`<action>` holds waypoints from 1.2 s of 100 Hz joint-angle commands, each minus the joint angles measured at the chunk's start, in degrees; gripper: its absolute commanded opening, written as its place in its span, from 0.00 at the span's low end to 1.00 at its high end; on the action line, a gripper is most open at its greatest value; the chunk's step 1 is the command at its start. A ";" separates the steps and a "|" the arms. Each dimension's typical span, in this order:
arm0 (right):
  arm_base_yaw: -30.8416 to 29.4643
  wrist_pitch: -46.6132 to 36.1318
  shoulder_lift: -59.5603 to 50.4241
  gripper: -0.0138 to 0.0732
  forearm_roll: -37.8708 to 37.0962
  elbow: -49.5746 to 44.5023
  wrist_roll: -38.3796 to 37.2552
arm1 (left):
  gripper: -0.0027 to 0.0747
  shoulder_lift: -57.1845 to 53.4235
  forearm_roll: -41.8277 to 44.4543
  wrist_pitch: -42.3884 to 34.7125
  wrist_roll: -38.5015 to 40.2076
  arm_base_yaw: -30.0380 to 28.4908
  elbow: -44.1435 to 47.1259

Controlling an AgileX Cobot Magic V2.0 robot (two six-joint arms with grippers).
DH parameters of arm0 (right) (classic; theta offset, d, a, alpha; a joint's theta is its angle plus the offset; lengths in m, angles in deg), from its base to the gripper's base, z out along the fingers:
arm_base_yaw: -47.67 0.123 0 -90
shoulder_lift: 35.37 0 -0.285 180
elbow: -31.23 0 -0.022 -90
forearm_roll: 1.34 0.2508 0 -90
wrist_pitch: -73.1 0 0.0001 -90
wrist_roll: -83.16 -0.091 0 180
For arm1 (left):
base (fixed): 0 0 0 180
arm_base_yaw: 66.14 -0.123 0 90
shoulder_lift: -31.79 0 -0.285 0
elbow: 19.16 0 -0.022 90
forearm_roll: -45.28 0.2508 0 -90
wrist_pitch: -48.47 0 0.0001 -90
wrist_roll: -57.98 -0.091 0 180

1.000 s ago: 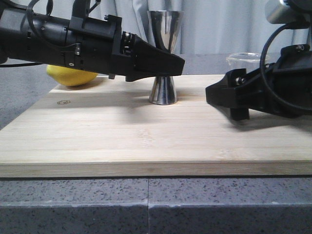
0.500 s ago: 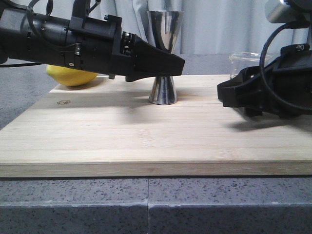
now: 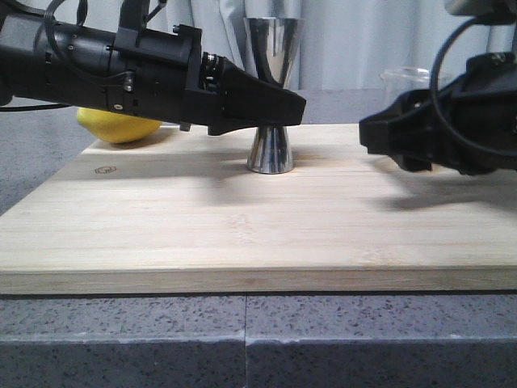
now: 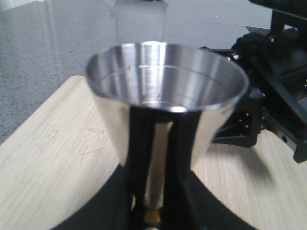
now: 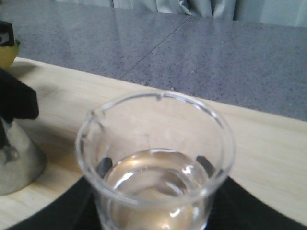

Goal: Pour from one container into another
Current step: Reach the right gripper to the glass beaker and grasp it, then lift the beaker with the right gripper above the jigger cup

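Two arms work over a pale bamboo board (image 3: 202,234) that lies on a speckled grey bench (image 3: 121,339). The jigger (image 3: 272,89), polished steel and hourglass-shaped, stands upright near the board's far edge, about midway along it. The left gripper (image 3: 279,109) has its jaws closed around the jigger's narrow waist; the left wrist view shows the black fingers (image 4: 115,201) on either side of the stem below the wide upper cup. The beaker (image 5: 156,163), clear glass with a rolled rim and a pouring lip, sits between the jaws of the right gripper (image 3: 380,133) near the board's right edge, part-filled with a clear liquid; only its rim shows above the gripper in the front view. A lemon (image 3: 121,125), smooth and yellow, rests at the board's far left corner. The board's near half is open, flat grain.
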 commanded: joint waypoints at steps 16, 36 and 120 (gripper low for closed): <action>-0.86 1.91 -2.10 0.48 -4.23 7.79 1.35 | 0.02 -3.27 -3.32 3.20 0.08 0.53 -1.41; -1.37 14.10 -4.05 0.48 -9.35 14.62 1.35 | 0.02 -3.27 -3.32 3.20 0.08 0.53 -1.41; 1.06 43.50 -8.33 0.48 -29.70 31.01 1.35 | 0.02 -3.27 -3.32 3.20 0.08 0.53 -1.41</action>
